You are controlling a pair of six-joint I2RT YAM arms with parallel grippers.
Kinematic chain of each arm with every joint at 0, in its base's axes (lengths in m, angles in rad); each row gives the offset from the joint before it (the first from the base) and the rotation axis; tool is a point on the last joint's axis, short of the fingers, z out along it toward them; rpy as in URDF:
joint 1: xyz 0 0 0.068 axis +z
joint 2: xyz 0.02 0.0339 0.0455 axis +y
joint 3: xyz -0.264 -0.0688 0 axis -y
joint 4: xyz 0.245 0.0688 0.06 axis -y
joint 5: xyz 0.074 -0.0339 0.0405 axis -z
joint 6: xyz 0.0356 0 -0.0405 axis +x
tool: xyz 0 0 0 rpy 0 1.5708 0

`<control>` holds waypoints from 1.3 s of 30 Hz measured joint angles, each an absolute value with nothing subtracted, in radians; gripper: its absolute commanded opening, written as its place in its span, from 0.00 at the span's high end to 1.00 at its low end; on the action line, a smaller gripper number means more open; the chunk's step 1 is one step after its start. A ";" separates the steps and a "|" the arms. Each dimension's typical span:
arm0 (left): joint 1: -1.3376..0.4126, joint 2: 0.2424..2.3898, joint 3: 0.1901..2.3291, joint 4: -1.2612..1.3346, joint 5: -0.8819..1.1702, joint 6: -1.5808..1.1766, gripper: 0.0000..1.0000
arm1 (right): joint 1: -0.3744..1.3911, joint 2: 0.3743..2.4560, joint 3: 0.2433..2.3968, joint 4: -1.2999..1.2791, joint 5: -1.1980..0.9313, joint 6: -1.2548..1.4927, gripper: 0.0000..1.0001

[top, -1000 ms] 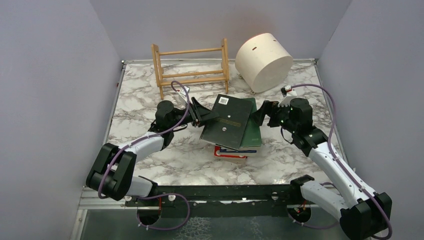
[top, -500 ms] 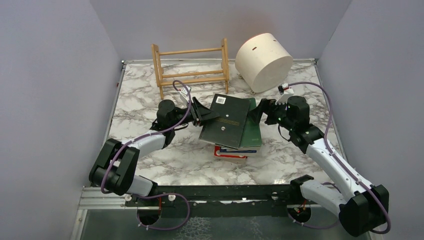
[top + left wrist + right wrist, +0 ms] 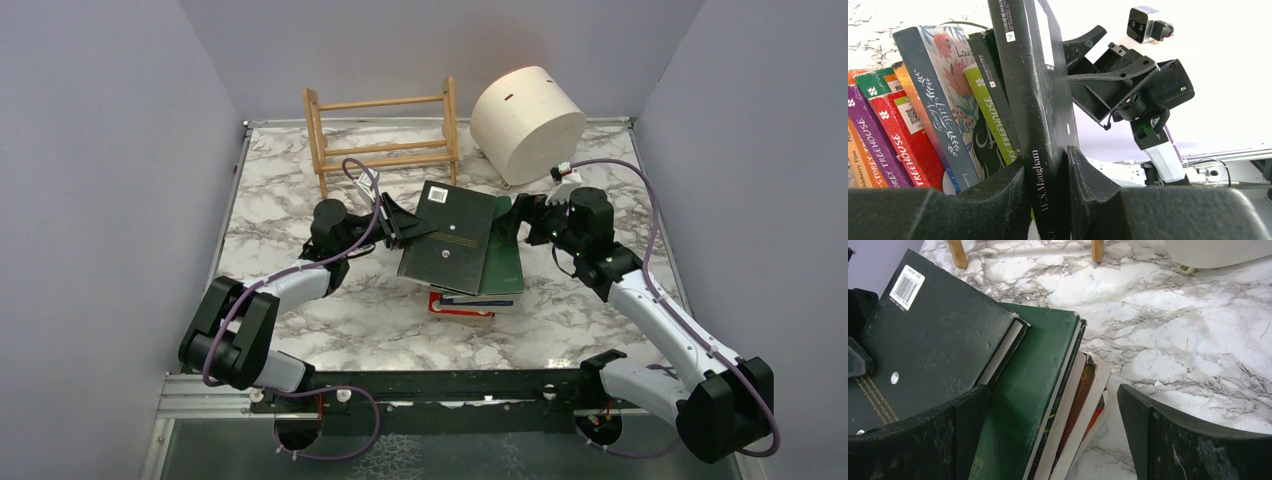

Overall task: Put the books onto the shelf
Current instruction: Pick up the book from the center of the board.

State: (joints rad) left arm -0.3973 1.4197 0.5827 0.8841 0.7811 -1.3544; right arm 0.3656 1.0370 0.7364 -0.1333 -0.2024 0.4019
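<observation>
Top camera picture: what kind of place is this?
Probably a robot test booth: plain lilac walls around a marble-patterned table, with a left arm and right arm bolted at its edge.

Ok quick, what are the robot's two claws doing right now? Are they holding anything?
Left gripper: jaws shut on the thin black hardcover book.
Right gripper: jaws wide open, holding nothing.
</observation>
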 measured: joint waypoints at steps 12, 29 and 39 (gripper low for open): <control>-0.379 1.370 0.627 0.872 0.754 -1.363 1.00 | 0.379 1.050 0.771 -0.080 -0.122 0.308 0.00; -0.271 1.285 0.698 0.846 0.678 -1.298 1.00 | 0.381 1.069 0.779 0.157 0.047 0.236 0.00; -0.254 1.256 0.780 0.733 0.609 -1.132 1.00 | 0.381 1.039 0.601 0.369 -0.012 0.260 0.00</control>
State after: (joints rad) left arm -0.2543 1.2560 0.7803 0.7326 0.6086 -1.1324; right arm 0.3805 1.0389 0.6010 0.3687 -0.0120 0.2596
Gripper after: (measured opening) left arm 0.149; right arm 0.999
